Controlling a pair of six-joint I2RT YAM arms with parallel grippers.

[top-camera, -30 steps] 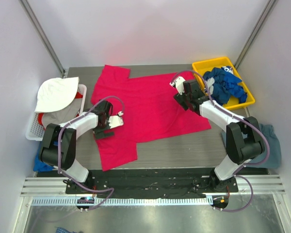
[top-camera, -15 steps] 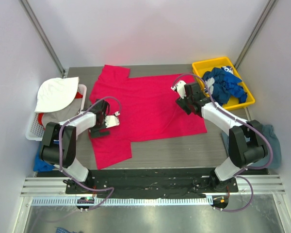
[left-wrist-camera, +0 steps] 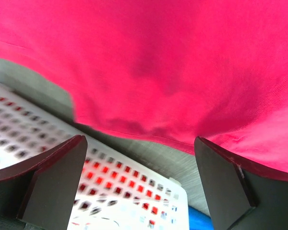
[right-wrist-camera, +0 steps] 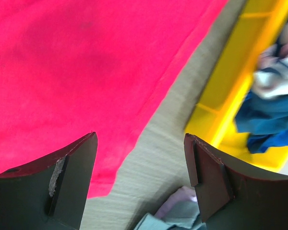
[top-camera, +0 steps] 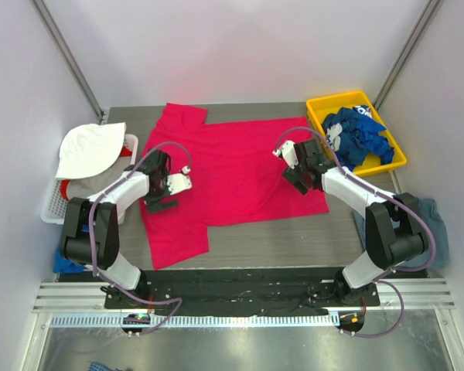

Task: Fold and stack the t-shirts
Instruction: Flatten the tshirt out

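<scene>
A bright pink-red t-shirt (top-camera: 232, 170) lies spread flat on the grey table, its hem on the right and its sleeves on the left. My left gripper (top-camera: 156, 185) is open and empty above the shirt's left side, near the lower sleeve; the left wrist view shows the shirt's edge (left-wrist-camera: 149, 62) over the table. My right gripper (top-camera: 303, 171) is open and empty above the shirt's right edge, seen in the right wrist view (right-wrist-camera: 86, 72). Royal blue shirts with white print (top-camera: 359, 135) lie bunched in the yellow tray. A slate grey-blue shirt (top-camera: 433, 220) lies off the table's right side.
A yellow tray (top-camera: 322, 107) stands at the back right, also in the right wrist view (right-wrist-camera: 230, 91). A white perforated basket (top-camera: 56, 202) with a white hat (top-camera: 89, 148) stands at the left, also in the left wrist view (left-wrist-camera: 110, 191). Metal posts flank the back corners.
The lower left sleeve and the shirt's bottom edge have shifted slightly to the left. My left gripper moved slightly back along the shirt. My right gripper moved slightly right and nearer.
</scene>
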